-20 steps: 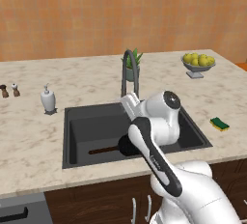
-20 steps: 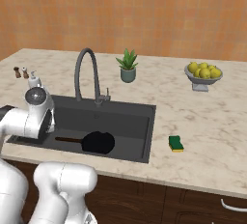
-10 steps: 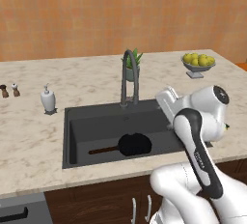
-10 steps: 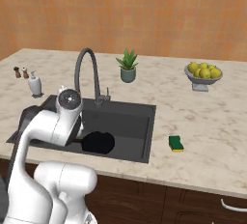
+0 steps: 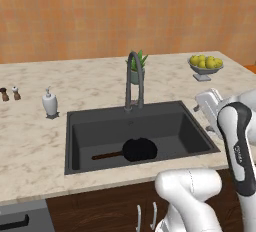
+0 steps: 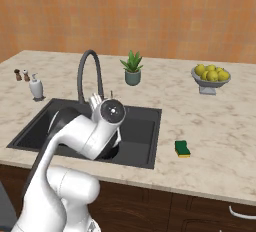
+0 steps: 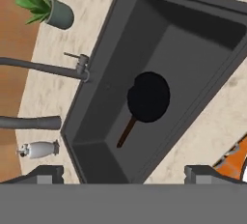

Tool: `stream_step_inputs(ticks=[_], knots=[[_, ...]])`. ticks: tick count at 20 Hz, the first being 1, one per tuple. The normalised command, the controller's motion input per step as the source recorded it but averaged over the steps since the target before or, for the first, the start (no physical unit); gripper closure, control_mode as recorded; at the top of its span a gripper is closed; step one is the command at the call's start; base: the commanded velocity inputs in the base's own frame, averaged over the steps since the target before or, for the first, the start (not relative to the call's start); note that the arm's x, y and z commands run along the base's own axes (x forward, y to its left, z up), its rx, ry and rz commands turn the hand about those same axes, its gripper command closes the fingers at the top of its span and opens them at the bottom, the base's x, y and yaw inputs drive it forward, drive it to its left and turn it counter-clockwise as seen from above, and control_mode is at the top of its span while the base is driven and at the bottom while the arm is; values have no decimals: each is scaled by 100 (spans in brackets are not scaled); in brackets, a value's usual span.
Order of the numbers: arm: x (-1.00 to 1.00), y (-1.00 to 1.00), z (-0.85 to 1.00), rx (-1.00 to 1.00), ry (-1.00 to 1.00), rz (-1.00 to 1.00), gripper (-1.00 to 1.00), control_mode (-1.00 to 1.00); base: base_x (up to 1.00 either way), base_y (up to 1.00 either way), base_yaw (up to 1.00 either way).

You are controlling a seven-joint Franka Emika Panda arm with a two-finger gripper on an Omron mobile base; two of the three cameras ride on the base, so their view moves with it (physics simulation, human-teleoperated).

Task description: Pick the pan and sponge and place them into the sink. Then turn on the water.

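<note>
Round flat black frying pan (image 5: 139,149) lies flat on the floor of the large dark grey rectangular sink (image 5: 80,126), toward the front wall, about midway along it. Its long thin dark brown handle runs roughly parallel to the sink's front edge, pointing at the left end, the end nearer the white pump soap bottle (image 5: 49,103); the pan head is on the right of the handle. In the hand view the pan (image 7: 148,96) sits mid-basin with the handle running down-left.

Small yellow sponge with a green top (image 6: 182,148) sits on the beige marbled stone counter (image 6: 215,126), just right of the sink's right rim, near the front edge, apart from the rim. Its long axis runs roughly front to back.

Tall dark grey gooseneck faucet (image 5: 134,80) stands at the middle of the sink's back rim, spout arching over the basin.

Two-finger gripper (image 7: 123,172) hangs above the sink looking down into it, fingertips (image 7: 47,174) spread wide, nothing between them.
</note>
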Motion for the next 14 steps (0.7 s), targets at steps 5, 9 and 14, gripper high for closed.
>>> stream_step_inputs(ticks=[5,9,14], knots=[[0,-100,12,-10,0,17,-100,-100,0,0,0],[16,-99,1,-3,0,30,-100,-100,0,0,0],[47,-45,0,-27,12,35,-100,-100,0,0,0]])
